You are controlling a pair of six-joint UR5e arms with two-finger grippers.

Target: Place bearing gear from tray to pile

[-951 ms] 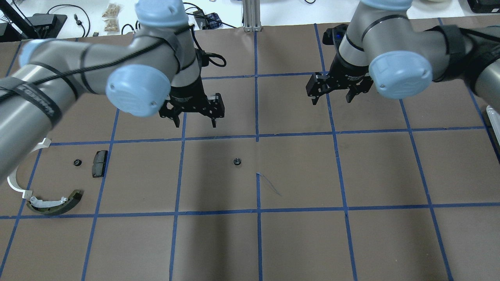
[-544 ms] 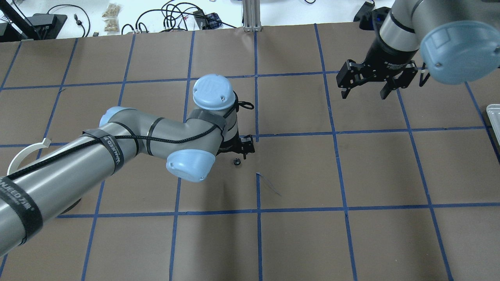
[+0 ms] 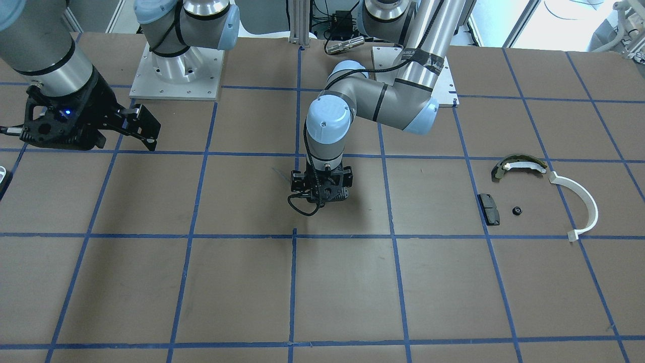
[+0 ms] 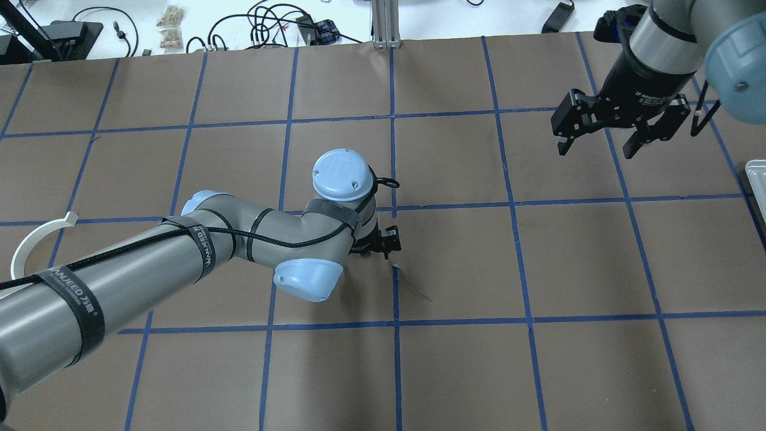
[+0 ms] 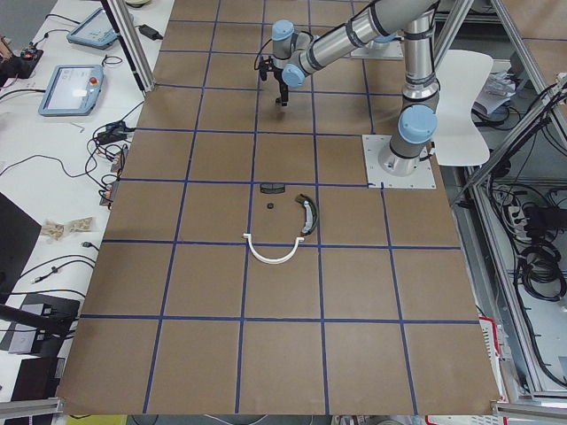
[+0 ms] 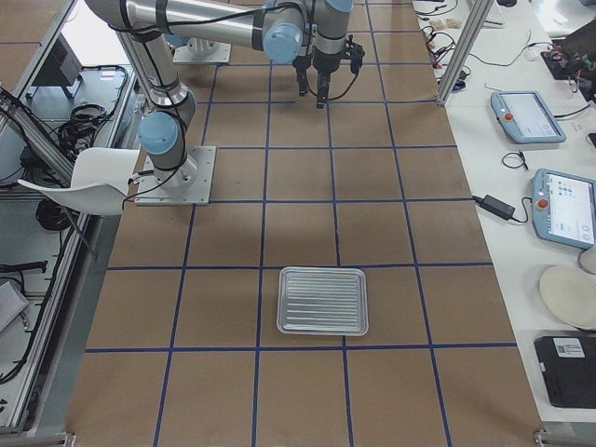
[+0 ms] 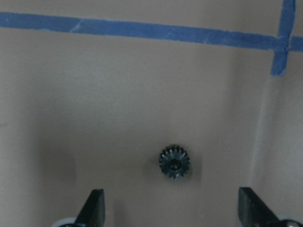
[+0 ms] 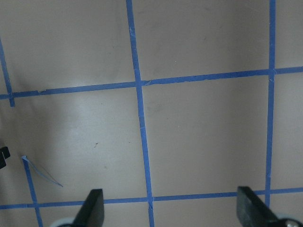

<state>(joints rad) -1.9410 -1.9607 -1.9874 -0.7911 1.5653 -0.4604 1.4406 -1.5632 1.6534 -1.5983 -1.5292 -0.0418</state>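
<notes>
A small black bearing gear (image 7: 174,162) lies flat on the brown paper near the table's middle. It shows only in the left wrist view, between and just ahead of my open left gripper (image 7: 173,213). That gripper (image 3: 322,194) hangs low over it, and the wrist (image 4: 342,173) hides the gear from above. The pile lies at my left: white half-ring (image 3: 584,201), olive-and-white brake shoe (image 3: 519,165), black pad (image 3: 489,208), and another small gear (image 3: 516,210). My right gripper (image 4: 600,146) is open and empty, high at the far right.
The metal tray (image 6: 322,301) stands at my right end of the table; only its edge (image 4: 757,179) shows from overhead. In the overhead view my left arm (image 4: 119,281) covers most of the pile, leaving the half-ring's end (image 4: 36,236). Blue tape grids the paper.
My left arm has swung forward and down until its open gripper sits over the gear. My right gripper has moved right and away from the middle, still open.
</notes>
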